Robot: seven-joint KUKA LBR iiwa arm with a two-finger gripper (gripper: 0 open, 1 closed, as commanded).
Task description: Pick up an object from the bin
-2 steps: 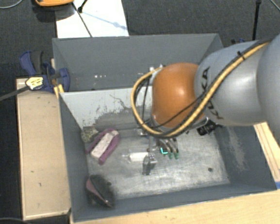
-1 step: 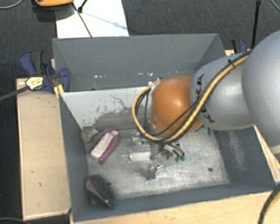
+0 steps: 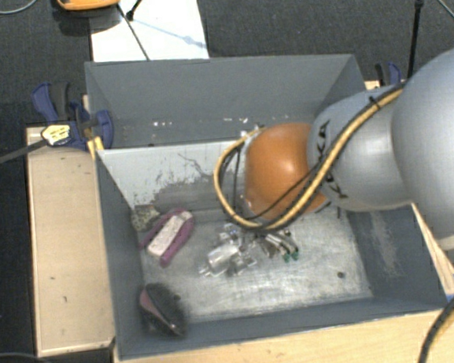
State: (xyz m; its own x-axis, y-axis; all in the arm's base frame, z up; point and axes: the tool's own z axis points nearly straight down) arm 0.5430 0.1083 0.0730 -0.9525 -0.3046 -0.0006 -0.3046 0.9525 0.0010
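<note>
I see the gripper [image 3: 233,253] low at the centre of the bin [image 3: 353,268], pointed down, I judge for a top grab; whether it's apart or together, I can't tell. Nearest is the shiny clutter, at its nine o'clock.

My own arm [image 3: 397,138] blocks the upper right of the bin [image 3: 220,98], a purple block [image 3: 168,233] and dark lump [image 3: 161,307] crowd its left wall, shiny clutter [image 3: 232,253] sits mid-frame, and bare floor [image 3: 338,274] at lower right lies open.
</note>
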